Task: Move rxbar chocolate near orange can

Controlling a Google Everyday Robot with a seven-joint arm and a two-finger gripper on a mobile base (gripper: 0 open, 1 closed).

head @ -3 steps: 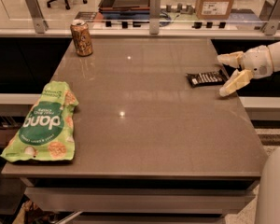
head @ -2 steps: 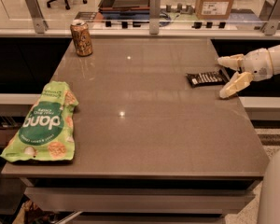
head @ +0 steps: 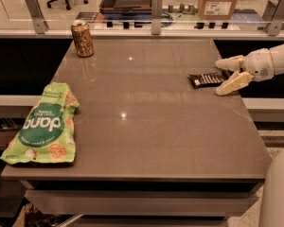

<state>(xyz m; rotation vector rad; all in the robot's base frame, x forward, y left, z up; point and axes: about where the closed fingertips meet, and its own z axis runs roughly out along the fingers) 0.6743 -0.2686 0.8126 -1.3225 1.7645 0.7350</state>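
The rxbar chocolate (head: 207, 79), a flat black bar with white lettering, lies on the grey table (head: 151, 126) near its right edge. My gripper (head: 226, 75) comes in from the right, open, with one pale finger behind the bar's right end and the other in front of it. The bar's right end sits between the fingers. The orange can (head: 82, 39) stands upright at the table's far left corner, far from the bar.
A large green snack bag (head: 45, 124) lies flat at the table's front left. A glass barrier with metal posts (head: 155, 6) runs along the far edge. A cardboard box (head: 218, 0) sits beyond it.
The gripper has slid slightly left, closer around the bar's right end. The bar, can and bag have not moved.
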